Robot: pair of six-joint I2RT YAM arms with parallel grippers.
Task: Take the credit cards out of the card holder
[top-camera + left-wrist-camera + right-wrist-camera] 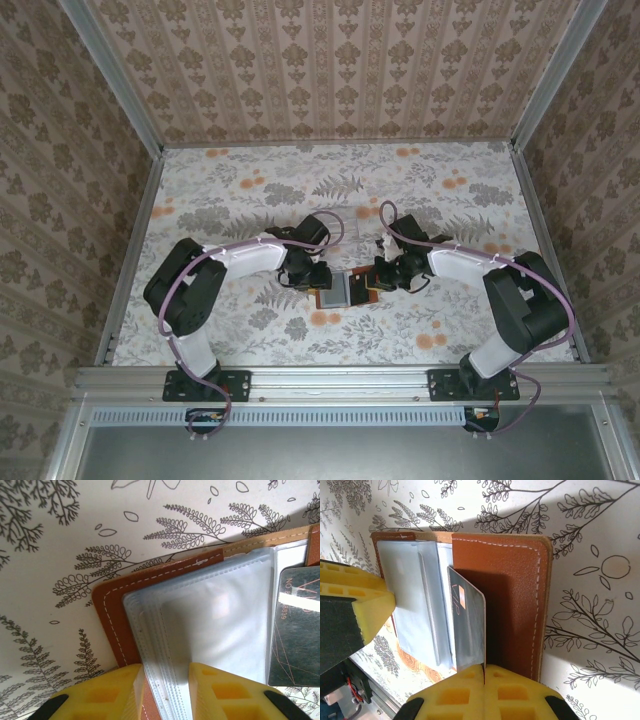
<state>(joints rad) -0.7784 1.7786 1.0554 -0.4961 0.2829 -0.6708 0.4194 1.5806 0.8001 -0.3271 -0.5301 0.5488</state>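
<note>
The brown leather card holder lies open on the table between both arms. My left gripper is part open at its stack of pale plastic sleeves, near the brown rim. My right gripper is shut on the near edge of a grey credit card marked VIP. That card stands on edge, partly drawn out between the sleeves and the brown flap. The same card shows at the right of the left wrist view. From above, the left gripper and right gripper flank the holder.
The table carries a floral cloth and is walled in on three sides by patterned panels. A metal rail runs along the near edge by the arm bases. The left gripper's yellow finger sits close beside the sleeves in the right wrist view.
</note>
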